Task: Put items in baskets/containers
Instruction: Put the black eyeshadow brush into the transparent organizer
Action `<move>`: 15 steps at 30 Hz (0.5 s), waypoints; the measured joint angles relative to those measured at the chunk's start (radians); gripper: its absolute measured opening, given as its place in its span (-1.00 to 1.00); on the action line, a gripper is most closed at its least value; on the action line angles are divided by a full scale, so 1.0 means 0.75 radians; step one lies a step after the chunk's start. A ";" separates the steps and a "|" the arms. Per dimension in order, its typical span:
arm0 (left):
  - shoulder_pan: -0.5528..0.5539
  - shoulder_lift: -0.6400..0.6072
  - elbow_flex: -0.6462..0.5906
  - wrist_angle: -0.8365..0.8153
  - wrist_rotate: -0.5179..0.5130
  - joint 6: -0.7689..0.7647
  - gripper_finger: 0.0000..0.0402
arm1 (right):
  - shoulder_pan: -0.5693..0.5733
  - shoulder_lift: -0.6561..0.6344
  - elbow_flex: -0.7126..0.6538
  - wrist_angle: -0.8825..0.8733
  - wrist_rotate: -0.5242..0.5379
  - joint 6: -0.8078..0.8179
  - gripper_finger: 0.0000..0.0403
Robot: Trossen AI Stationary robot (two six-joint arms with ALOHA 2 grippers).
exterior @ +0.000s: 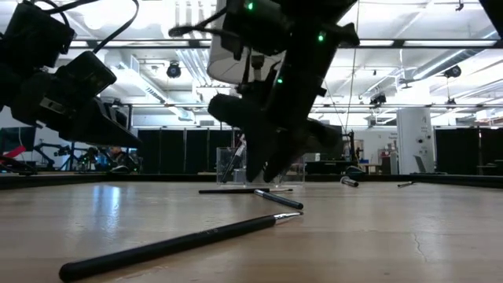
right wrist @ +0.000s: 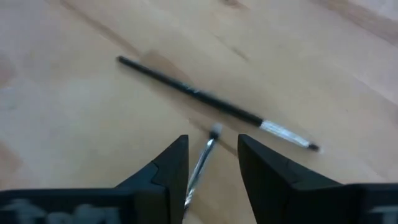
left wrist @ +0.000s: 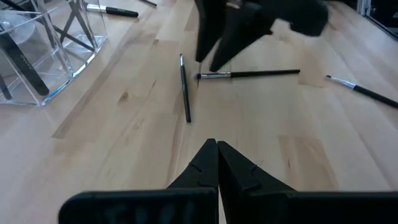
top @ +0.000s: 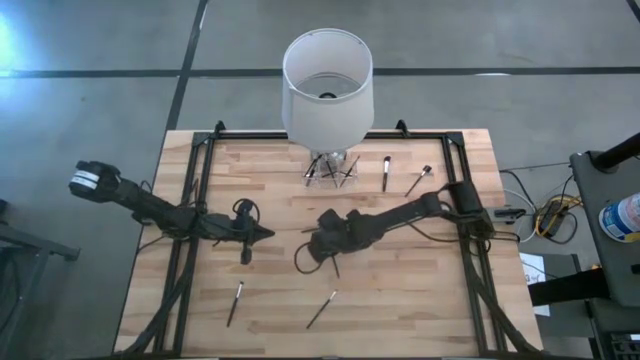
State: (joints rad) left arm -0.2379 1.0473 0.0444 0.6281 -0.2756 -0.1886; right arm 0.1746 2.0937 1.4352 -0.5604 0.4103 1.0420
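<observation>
Thin dark brushes lie flat on the wooden table: two near the far edge [top: 386, 172] [top: 418, 180] and two near the front [top: 235, 302] [top: 321, 309]. My right gripper [right wrist: 212, 146] points down at the table's middle [top: 320, 247], open. Its fingers stand on either side of a brush with a pale end [right wrist: 205, 158]. A second brush [right wrist: 211, 107] lies crosswise just beyond. The clear container [left wrist: 43, 50], with several brushes in it, stands at the far edge [top: 330, 168]. My left gripper [left wrist: 217, 163] hovers shut left of centre [top: 262, 233].
A large white cylinder [top: 328, 85] stands at the far edge, over the container. Black frame rails [top: 195, 200] [top: 470, 230] run along the table's left and right sides. Cables trail from both arms. Bare wood lies between the two front brushes and the grippers.
</observation>
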 joint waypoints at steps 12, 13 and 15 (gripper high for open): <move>0.000 0.000 0.000 0.000 0.000 -0.001 -1.00 | -0.007 0.046 -0.003 0.035 -0.017 0.030 -0.57; 0.000 0.000 0.000 0.000 0.000 -0.002 -1.00 | -0.009 0.053 -0.002 0.031 -0.017 0.037 -0.58; 0.000 0.001 0.000 0.000 -0.001 -0.002 -1.00 | -0.011 0.066 0.001 0.032 -0.018 0.039 -0.58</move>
State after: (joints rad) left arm -0.2379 1.0477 0.0444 0.6284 -0.2760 -0.1898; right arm 0.1661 2.1430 1.4359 -0.5365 0.3969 1.0716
